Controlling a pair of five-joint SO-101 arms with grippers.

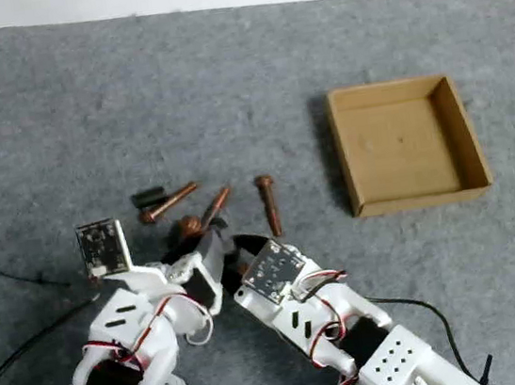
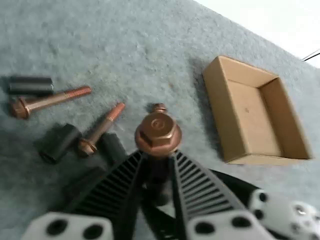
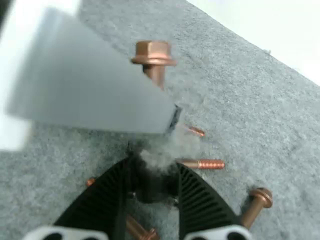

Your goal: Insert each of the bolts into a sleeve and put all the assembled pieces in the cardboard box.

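Two grippers meet near loose bolts point(image 1: 268, 205): left gripper point(image 2: 158, 156) clenched on bolt point(image 2: 158, 132) just under head; right gripper point(image 3: 153, 167) clamps dark sleeve point(image 3: 150, 187), we judge. We rate bolt rigid, heavyish, slick metal, so grip shank w/ firm squeeze. Cardboard box point(image 1: 403, 140) well apart.

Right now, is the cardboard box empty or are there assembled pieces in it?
Empty. The cardboard box has a bare brown floor in the high and left wrist views; loose bolts lie outside it on the table.
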